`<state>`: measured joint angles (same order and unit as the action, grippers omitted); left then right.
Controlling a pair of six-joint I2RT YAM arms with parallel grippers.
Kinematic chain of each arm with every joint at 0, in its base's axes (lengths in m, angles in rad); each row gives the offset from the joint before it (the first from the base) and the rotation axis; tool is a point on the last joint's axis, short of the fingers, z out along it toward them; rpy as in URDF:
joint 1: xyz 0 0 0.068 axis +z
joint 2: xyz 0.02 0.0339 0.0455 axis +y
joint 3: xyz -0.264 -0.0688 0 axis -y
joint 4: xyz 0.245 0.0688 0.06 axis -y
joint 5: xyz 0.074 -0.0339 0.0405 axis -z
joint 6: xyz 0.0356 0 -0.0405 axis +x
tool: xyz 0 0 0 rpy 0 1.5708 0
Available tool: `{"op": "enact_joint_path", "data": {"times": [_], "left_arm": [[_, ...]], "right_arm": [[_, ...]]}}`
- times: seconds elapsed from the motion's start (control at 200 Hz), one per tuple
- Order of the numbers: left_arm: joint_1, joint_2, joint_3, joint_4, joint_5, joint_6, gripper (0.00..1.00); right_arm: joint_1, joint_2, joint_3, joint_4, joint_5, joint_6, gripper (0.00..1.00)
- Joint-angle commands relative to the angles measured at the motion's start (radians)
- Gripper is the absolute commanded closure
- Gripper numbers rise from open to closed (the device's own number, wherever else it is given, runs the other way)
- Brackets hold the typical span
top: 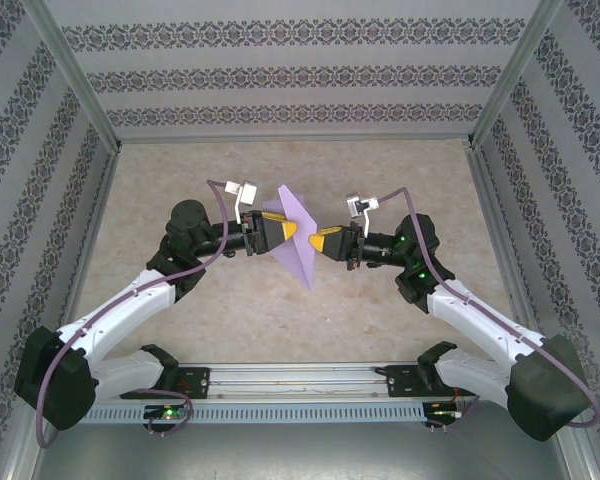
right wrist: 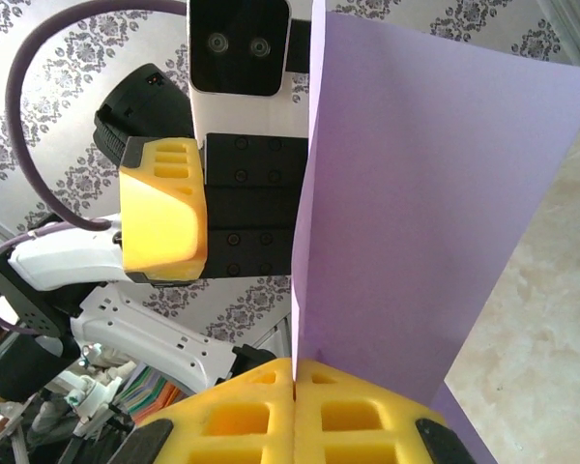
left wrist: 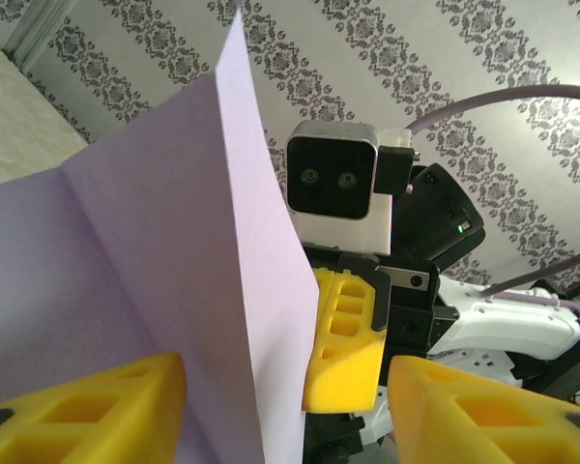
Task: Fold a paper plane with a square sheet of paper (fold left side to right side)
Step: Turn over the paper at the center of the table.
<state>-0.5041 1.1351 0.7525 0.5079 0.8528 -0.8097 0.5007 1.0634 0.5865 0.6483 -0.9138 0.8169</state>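
The lavender sheet of paper [top: 300, 245] hangs upright in the air over the middle of the table, between both grippers. It is bent along a crease, with one flap standing toward the camera in the left wrist view [left wrist: 174, 261]. My right gripper [top: 318, 240] is shut on the sheet's edge, and the yellow fingertips [right wrist: 329, 411] meet with the paper [right wrist: 416, 193] pinched between them [right wrist: 295, 372]. My left gripper [top: 288, 231] is open, its yellow fingers [left wrist: 87, 416] wide apart on either side of the paper's edge [left wrist: 285, 387], not touching it.
The beige marbled tabletop [top: 280, 310] lies below the paper. Patterned walls [top: 300, 80] and metal frame posts [top: 75, 80] enclose the workspace on three sides. A metal rail [top: 300, 385] carrying both arm bases runs along the near edge.
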Motion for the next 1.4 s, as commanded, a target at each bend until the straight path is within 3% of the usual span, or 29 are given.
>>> {"op": "enact_joint_path", "data": {"times": [0.0,0.615,0.789,1.159,1.394], "left_arm": [[-0.019,0.002,0.036,-0.024,-0.018,0.053,0.47],[-0.025,-0.005,0.032,-0.072,-0.094,0.074,0.81],[-0.027,-0.01,0.027,-0.052,-0.108,0.06,0.9],[-0.032,-0.043,-0.019,0.032,-0.156,0.033,0.93],[-0.042,-0.045,-0.025,0.068,-0.162,0.024,0.94]], "right_arm": [[0.013,0.004,0.021,0.057,0.004,0.001,1.0],[0.018,0.012,0.018,0.057,0.019,-0.002,1.0],[0.016,0.007,0.019,0.056,0.027,0.004,0.92],[-0.07,-0.14,-0.025,-0.033,0.058,0.021,0.56],[-0.133,-0.25,-0.118,-0.182,0.119,0.034,0.15]]}}
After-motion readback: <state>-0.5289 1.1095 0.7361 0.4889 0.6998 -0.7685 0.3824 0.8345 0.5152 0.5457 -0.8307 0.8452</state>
